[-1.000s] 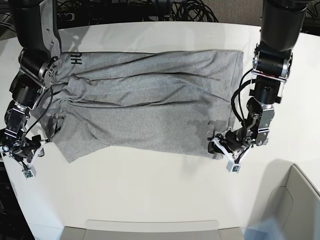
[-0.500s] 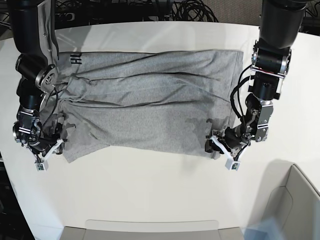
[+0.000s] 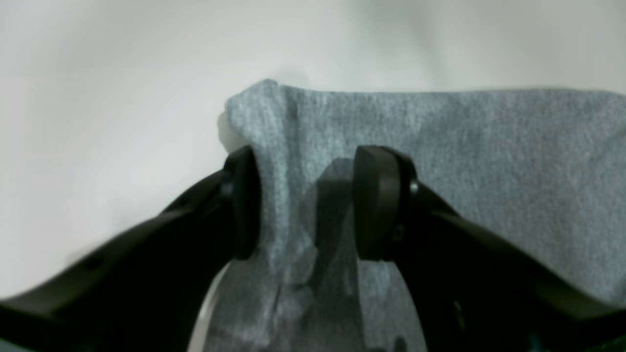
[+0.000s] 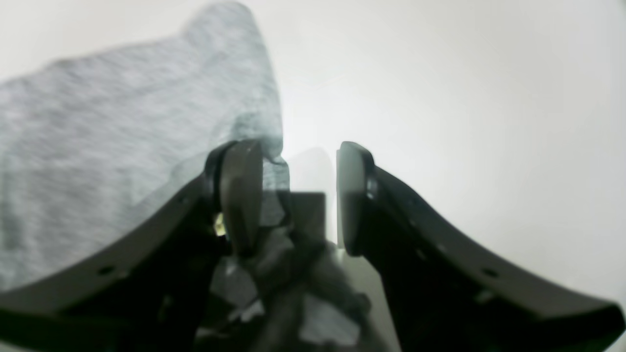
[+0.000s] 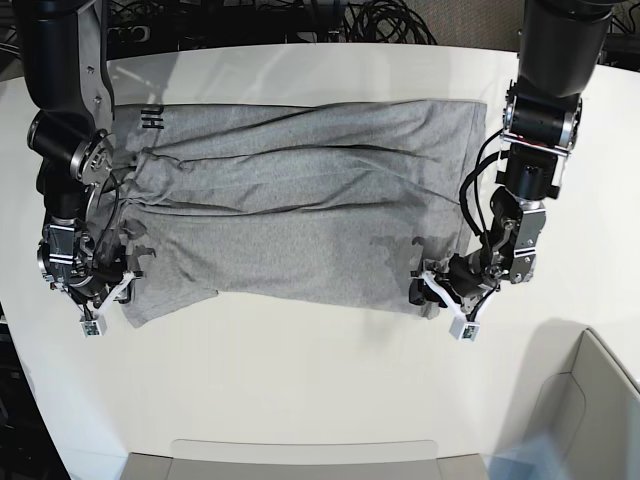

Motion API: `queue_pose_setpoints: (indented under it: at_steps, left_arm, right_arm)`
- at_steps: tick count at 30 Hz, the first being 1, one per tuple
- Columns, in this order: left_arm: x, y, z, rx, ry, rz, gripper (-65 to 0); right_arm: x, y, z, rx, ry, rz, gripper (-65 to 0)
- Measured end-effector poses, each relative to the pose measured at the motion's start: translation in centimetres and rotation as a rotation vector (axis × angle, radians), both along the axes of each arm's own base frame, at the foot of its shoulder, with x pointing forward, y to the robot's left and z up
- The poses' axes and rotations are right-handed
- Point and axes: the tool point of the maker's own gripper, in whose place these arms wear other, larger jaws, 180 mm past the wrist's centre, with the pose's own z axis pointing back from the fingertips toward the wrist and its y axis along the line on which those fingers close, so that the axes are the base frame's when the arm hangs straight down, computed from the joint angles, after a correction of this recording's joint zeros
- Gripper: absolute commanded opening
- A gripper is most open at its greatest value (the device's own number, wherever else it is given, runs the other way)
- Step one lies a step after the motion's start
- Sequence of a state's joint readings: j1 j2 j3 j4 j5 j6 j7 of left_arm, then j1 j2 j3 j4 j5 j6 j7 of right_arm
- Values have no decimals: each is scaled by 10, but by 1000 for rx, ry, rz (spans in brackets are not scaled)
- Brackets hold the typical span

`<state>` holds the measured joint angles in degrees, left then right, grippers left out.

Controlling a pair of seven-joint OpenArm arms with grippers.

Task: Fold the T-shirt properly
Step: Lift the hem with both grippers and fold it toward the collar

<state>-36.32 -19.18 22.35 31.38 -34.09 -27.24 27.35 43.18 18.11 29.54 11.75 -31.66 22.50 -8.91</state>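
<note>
Right end effector (image 5: 112,297): jaws parted at the T-shirt's (image 5: 300,210) near sleeve corner, cloth against one finger only.
T-shirt: spread wrinkled across the white table (image 5: 320,380).
Left end effector (image 5: 438,296): jaws parted, straddling the near hem corner, unclamped.

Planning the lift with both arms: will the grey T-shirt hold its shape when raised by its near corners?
Probably not. The T-shirt already lies in long wrinkles, so it looks limp and would likely sag between the left gripper and right gripper. It looks light. Thin cloth bunched between fingers may slip.
</note>
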Motion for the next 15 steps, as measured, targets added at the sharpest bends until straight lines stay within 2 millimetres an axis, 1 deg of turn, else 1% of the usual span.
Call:
queue_pose_setpoints:
  at_steps: [1, 2, 3, 5, 7, 8, 13, 15]
  left_arm:
    - [0, 0, 0, 0, 0, 0, -314]
    - [-1, 0, -1, 0, 1, 0, -339]
    - [-3, 0, -3, -2, 2, 2, -375]
    - [-5, 1, -5, -1, 6, 7, -473]
    - [-6, 0, -6, -10, 5, 5, -600]
    - [-10, -1, -10, -10, 13, 4, -650]
    - [-10, 1, -9, -20, -1, 10, -650]
    - [-12, 8, -10, -24, 8, 21, -650]
  right_arm:
    - [1, 5, -1, 6, -1, 5, -394]
    - [3, 11, -1, 16, -1, 17, -409]
    - [2, 20, -2, 42, 18, 46, -438]
    - [-2, 38, -1, 79, 88, 130, -520]
    - [0, 45, 2, 72, 121, 156, -617]
    - [2, 48, 4, 77, 116, 160, -650]
    - [7, 46, 10, 57, 137, 163, -650]
    - [17, 44, 23, 42, 108, 161, -650]
